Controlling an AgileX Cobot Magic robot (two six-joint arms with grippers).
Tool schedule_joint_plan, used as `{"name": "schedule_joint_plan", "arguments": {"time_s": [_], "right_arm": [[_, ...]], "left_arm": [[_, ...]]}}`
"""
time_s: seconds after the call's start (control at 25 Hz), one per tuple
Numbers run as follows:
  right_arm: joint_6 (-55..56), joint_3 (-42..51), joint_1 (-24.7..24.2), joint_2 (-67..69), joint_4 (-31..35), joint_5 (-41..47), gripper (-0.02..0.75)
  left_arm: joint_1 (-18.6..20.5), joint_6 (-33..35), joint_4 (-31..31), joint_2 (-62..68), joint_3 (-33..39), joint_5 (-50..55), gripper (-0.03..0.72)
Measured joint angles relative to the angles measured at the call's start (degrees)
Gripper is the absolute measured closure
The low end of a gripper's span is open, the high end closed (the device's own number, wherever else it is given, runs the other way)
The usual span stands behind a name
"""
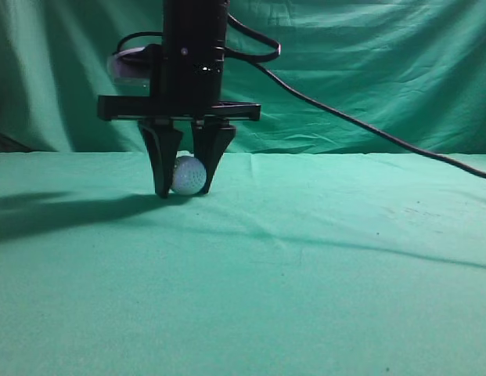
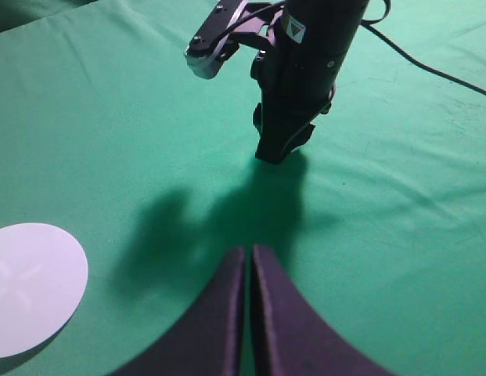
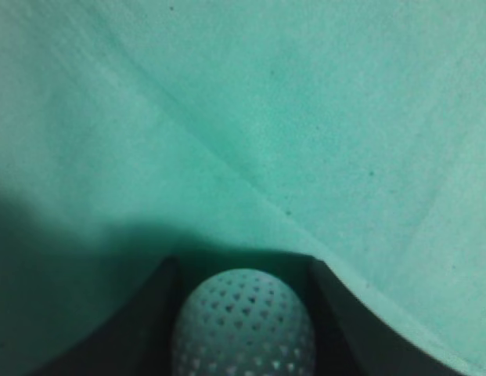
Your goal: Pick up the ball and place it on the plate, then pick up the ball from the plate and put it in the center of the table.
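Observation:
The ball [image 1: 189, 175] is a small white dimpled sphere low on the table [image 1: 305, 274], a green cloth surface. My right gripper [image 1: 182, 192] points straight down and is shut on the ball, with its fingertips at the cloth. The right wrist view shows the ball [image 3: 243, 329] filling the gap between the two dark fingers of the right gripper [image 3: 243, 263]. My left gripper [image 2: 249, 252] is shut and empty, hovering above the cloth. It faces the right arm's gripper [image 2: 278, 153]. The white round plate [image 2: 31, 286] lies flat at the lower left of the left wrist view.
A black cable [image 1: 368, 129] runs from the right arm across the back to the right edge. The green backdrop curtain [image 1: 368, 63] hangs behind the table. A cloth crease [image 3: 227, 157] runs diagonally ahead of the ball.

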Motion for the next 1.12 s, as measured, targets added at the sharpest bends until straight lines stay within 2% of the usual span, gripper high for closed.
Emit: {"name": "schedule_joint_plan", "arguments": {"time_s": [0.08,0.16,0.28,0.32,0.44,0.52,0.6,0.72,0.84,0.96,1.12], "right_arm": [[-0.74,0.0,0.0,0.0,0.08,0.0,0.419],[-1.23,-0.12,0.0,0.0,0.3,-0.09,0.274],[-1.66,-1.0,0.0,-0.71,0.45,0.46,0.123],[-1.66,-1.46,0.0,-1.57,0.45,0.75,0.106],[-1.75,-2.31,0.0,-6.14,0.33,1.11,0.119],[-1.75,-2.35,0.0,-10.16,0.09,1.34,0.215],[-1.53,-2.35,0.0,-15.0,-0.18,1.68,0.351],[-0.52,-2.35,0.0,-22.34,-0.38,1.92,0.623],[1.21,-1.25,0.0,-30.34,-0.53,2.13,0.738],[1.78,4.57,0.0,-39.58,-1.59,2.13,0.738],[2.85,17.99,0.0,-53.01,-5.42,2.51,0.738]], "left_arm": [[0.0,0.0,0.0,0.0,0.0,0.0,0.688],[0.0,0.0,0.0,0.0,0.0,0.0,0.688],[0.0,0.0,0.0,0.0,0.0,0.0,0.688],[0.0,0.0,0.0,0.0,0.0,0.0,0.688],[0.0,0.0,0.0,0.0,0.0,0.0,0.688],[0.0,0.0,0.0,0.0,0.0,0.0,0.688],[0.0,0.0,0.0,0.0,0.0,0.0,0.688],[-0.08,0.0,-0.21,-0.18,0.0,-0.12,0.688],[-0.08,0.0,-0.32,-2.27,0.16,0.1,0.688],[-0.08,0.0,-0.41,-7.32,2.36,1.08,0.688],[-0.08,-2.34,-0.44,-17.03,6.76,1.95,0.688]]}}
